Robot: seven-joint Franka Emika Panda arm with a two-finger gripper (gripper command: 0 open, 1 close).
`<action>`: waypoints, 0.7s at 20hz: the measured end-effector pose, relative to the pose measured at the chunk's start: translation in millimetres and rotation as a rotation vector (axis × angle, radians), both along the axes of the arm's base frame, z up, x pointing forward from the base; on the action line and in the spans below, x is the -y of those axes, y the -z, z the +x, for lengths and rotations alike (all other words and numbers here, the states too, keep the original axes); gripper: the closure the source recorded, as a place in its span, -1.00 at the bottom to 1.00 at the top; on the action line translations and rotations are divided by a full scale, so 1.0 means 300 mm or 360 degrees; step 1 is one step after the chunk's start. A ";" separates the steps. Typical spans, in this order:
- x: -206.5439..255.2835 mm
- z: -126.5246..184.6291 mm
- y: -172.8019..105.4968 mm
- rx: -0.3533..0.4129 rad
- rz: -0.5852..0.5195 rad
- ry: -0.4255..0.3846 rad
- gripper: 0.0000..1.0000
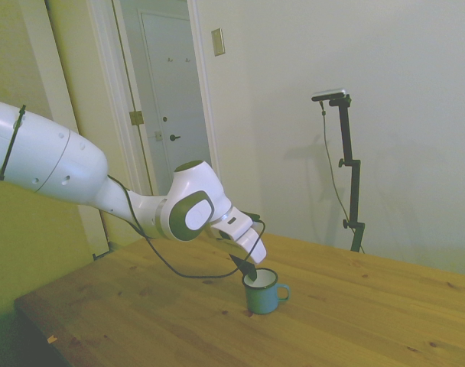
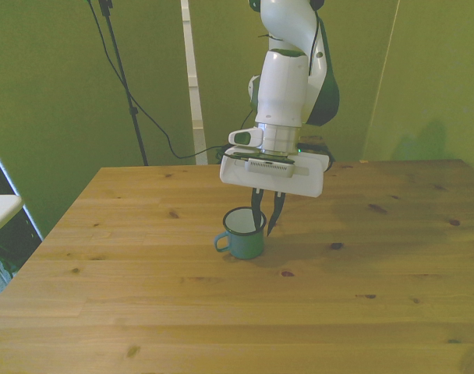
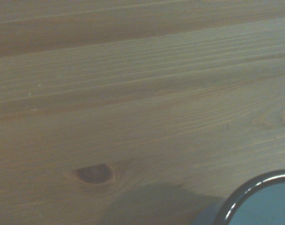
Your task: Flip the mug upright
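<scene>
— Where is the mug?
— Upright on the counter, just left of centre in the front view, handle toward that view's left.
— And the jaws?
— Narrowly parted, straddling the mug's rim on the front view's right side; whether they press the wall, I cannot tell.
— What is hard to see?
— The wrist view cuts the mug off at its lower right corner; only an arc of dark rim shows.

White arm low and outstretched, wrist pitched down, fingers slightly parted.
</scene>
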State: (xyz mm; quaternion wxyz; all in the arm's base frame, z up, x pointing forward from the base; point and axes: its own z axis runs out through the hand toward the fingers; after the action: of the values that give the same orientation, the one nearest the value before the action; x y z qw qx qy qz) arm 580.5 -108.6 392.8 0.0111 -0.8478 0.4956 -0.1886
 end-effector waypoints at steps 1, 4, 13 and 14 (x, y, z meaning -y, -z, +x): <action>0.004 -0.001 -0.003 0.0003 0.0001 0.0004 -1.00; 0.019 -0.015 -0.025 0.0019 0.0007 0.0021 -1.00; 0.020 -0.223 -0.203 0.0136 0.0046 -0.0013 -1.00; 0.004 -0.257 -0.217 0.0148 0.0072 -0.0028 -1.00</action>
State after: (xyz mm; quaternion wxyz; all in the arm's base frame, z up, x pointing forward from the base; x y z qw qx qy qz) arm 503.4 -109.7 457.8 0.0548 -0.8419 0.4912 -0.2164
